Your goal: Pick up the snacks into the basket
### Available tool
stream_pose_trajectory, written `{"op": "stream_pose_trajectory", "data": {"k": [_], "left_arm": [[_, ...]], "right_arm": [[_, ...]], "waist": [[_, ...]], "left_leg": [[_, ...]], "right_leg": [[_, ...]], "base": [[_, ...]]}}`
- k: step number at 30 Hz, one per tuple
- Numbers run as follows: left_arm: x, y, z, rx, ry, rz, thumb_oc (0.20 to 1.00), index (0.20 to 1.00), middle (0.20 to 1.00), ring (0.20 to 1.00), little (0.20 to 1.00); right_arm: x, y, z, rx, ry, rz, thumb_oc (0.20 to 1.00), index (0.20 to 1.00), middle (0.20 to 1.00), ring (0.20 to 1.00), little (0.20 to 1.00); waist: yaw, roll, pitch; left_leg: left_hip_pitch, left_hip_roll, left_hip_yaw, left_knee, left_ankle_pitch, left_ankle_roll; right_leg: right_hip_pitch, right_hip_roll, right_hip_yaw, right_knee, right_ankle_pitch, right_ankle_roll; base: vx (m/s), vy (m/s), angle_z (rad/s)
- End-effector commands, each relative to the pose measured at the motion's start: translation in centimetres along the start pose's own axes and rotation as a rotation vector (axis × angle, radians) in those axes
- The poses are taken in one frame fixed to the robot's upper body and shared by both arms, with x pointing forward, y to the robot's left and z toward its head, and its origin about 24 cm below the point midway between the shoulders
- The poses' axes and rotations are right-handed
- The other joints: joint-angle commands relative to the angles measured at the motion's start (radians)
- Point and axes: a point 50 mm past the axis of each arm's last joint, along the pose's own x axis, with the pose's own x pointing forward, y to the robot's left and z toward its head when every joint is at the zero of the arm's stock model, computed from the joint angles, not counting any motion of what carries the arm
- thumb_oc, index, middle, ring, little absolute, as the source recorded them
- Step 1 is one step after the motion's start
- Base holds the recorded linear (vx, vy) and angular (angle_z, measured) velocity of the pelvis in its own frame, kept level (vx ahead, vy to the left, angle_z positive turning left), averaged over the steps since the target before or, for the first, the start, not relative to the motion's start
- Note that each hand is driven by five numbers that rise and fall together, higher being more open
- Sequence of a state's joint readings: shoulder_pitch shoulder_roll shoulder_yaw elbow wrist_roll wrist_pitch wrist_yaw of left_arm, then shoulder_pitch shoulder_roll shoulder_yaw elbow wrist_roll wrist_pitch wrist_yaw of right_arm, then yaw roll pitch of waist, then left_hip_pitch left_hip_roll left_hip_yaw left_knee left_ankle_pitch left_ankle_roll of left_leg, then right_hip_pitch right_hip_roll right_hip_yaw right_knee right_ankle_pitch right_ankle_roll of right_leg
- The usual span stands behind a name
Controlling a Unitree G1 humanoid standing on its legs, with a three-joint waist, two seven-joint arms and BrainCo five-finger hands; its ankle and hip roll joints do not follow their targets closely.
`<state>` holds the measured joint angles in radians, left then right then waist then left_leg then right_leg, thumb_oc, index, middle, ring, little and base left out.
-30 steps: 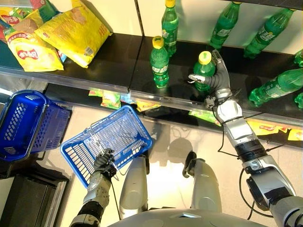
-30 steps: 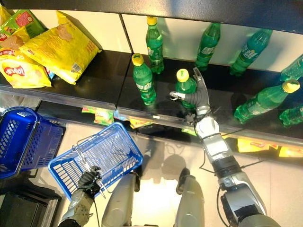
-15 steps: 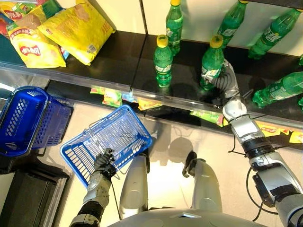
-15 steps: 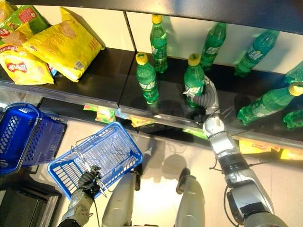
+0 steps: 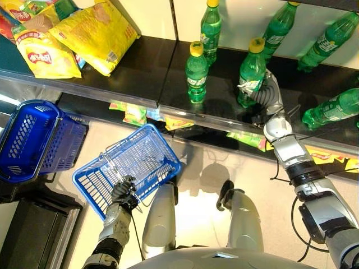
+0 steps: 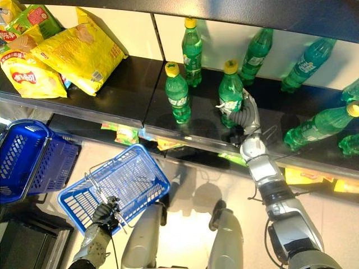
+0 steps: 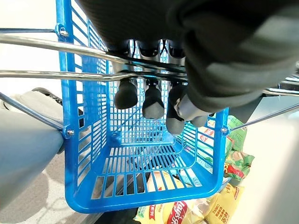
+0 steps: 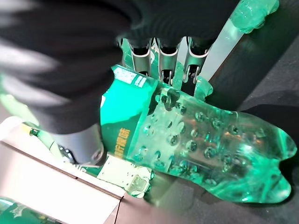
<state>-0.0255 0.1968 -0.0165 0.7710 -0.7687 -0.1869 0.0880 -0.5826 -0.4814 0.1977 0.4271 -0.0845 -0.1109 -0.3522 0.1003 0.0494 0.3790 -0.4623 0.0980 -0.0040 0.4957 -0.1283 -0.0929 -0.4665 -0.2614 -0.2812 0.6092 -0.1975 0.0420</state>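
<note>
Right hand (image 5: 268, 96) wrapped round upright green bottle (image 5: 251, 73), centre-right on black shelf (image 5: 140, 67). Left hand (image 5: 122, 193) curled on blue basket (image 5: 132, 168) handle, lower left.

Black shelf (image 5: 140, 67): glossy top with a pale back wall.

Green bottle, yellow cap (image 5: 197, 70): stood upright near the shelf's front edge, about midway along.

Second green bottle (image 5: 210, 25): stood upright just behind the first, against the back wall.

Two green bottles (image 5: 277, 28) (image 5: 328, 39): stood upright by the back wall toward the shelf's right end.

Green bottle (image 5: 334, 106): stood upright near the front edge at the right end.

Dark blue baskets (image 5: 28, 140): nested and upright, on the floor (image 5: 95, 145) below the shelf's left end.
</note>
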Motion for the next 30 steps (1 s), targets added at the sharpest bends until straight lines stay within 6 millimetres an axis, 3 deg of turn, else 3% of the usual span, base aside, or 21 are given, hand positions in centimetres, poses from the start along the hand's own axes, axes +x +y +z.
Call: {"op": "stream_pose_trajectory", "data": {"k": [1,7,16,24,30], "left_arm": [[-0.2,0.7,1.2,0.015,-0.070,-0.013,0.200,0.200,0.200,0.200,0.200],[-0.3,1.3,0.8,-0.034,-0.057,0.029,0.200,0.200,0.200,0.200,0.200],[-0.7,3.9,0.2,-0.039,-0.027,0.118,0.200,0.200,0.200,0.200,0.200],[-1.1,4.7,1.7,-0.024,-0.101,0.107,0.200,0.200,0.200,0.200,0.200],[-2.1,3.9,4.7,-0.048,-0.251,0.013,0.200,0.200,0.200,0.200,0.200]], "right_arm": [[1.2,-2.0,4.4,0.157,-0.205,-0.130,0.200,0.200,0.200,0.200,0.200],[-0.7,-1.5,3.9,0.224,-0.211,-0.091,0.200,0.200,0.200,0.200,0.200],[-3.5,-2.0,3.1,0.261,-0.228,-0.037,0.200,0.200,0.200,0.200,0.200],[-5.3,-2.4,3.6,0.281,-0.280,0.017,0.200,0.200,0.200,0.200,0.200],[-6.4,-2.8,4.7,0.317,-0.343,0.071,0.200,0.200,0.200,0.200,0.200]], "waist": [[0.011,-0.024,-0.044],[0.006,-0.028,-0.048],[0.012,-0.040,-0.056],[0.024,-0.042,-0.069],[0.040,-0.049,-0.083]], "left_leg": [[0.037,-0.003,0.017,-0.031,0.011,0.045],[0.075,-0.003,0.020,-0.044,0.012,0.044],[0.200,-0.008,0.010,-0.134,0.031,0.032],[0.288,-0.011,-0.011,-0.248,0.084,0.014],[0.332,-0.013,-0.021,-0.340,0.120,0.014]], "right_leg": [[0.083,-0.024,0.023,-0.030,0.055,0.071],[0.124,-0.029,0.019,-0.040,0.055,0.074],[0.264,-0.035,-0.011,-0.124,0.077,0.091],[0.367,-0.026,-0.060,-0.235,0.102,0.096],[0.410,-0.015,-0.086,-0.317,0.126,0.100]], "base": [[0.00,0.000,0.00],[0.01,-0.003,0.00],[0.03,-0.009,0.05],[0.04,-0.019,0.16],[0.02,-0.013,0.13]]}}
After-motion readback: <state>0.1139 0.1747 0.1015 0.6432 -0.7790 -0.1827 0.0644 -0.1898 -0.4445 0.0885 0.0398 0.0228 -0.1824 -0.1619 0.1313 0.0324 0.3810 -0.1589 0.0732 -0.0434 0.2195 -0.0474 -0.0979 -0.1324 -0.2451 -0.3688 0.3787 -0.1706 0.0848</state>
